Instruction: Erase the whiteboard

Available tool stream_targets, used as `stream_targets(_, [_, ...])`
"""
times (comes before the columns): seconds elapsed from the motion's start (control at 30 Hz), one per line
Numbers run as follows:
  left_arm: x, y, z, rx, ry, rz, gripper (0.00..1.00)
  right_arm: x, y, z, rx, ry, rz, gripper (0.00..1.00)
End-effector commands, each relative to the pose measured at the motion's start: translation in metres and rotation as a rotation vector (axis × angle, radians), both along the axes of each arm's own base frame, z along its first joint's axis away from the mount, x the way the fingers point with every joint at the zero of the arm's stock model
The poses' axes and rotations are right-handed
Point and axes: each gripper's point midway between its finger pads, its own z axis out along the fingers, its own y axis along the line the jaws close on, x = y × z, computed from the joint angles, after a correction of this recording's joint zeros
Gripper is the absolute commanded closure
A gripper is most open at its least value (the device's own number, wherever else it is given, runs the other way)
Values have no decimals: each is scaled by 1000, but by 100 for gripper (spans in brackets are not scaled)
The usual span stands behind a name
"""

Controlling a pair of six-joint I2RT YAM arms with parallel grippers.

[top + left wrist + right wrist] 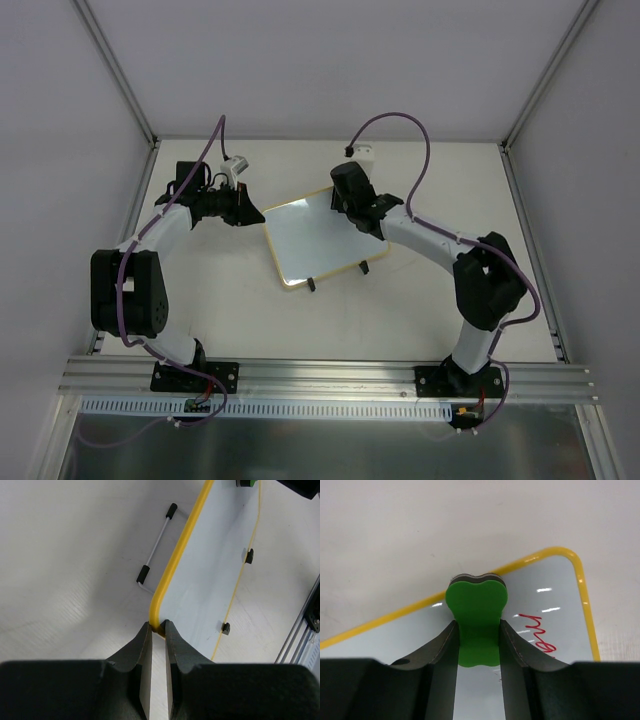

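The whiteboard (315, 245) lies slightly askew mid-table, with a yellow frame and two black feet at its near edge. My left gripper (258, 215) is shut on the frame's left corner; in the left wrist view its fingertips (158, 626) pinch the yellow rim (175, 562). Over the board's far right part, my right gripper (352, 208) is shut on a green eraser (477, 612), whose dark pad is down near the board's far edge. Red handwriting (537, 635) shows on the white surface (400, 640) right of the eraser.
A thin metal bar with black end caps (157, 542) is part of the board's stand, behind the board. An aluminium rail (320, 375) runs along the near edge. White walls and corner posts (115, 70) enclose the table.
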Motion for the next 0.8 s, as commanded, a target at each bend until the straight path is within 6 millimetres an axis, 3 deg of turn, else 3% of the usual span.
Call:
stream_targets(0.0, [-20, -9, -27, 51, 74, -66, 100, 11, 15, 3, 11, -8, 13, 100])
stream_targets(0.1, [-20, -9, -29, 54, 77, -65, 100, 9, 6, 4, -9, -1, -21, 100])
stream_targets(0.23, [-19, -8, -28, 59, 74, -62, 100, -12, -16, -14, -26, 41, -72, 100])
stream_targets(0.27, [-19, -8, -28, 61, 74, -59, 100, -24, -27, -34, -51, 81, -84, 100])
stream_targets(0.37, [-18, -7, -27, 66, 69, -55, 100, -43, -42, -47, -28, 108, -120, 100])
stream_targets(0.4, [-18, -7, -27, 65, 71, -54, 100, -56, -52, -65, -49, 145, -128, 100])
stream_targets(0.53, [-18, -6, -27, 73, 72, -47, 100, -80, -70, -89, -49, 192, -155, 100])
stream_targets(0.67, [-17, -5, -26, 77, 67, -47, 100, -85, -77, -90, -52, 190, -166, 100])
stream_targets(0.77, [-18, -5, -26, 78, 68, -49, 100, -73, -69, -70, -30, 148, -159, 100])
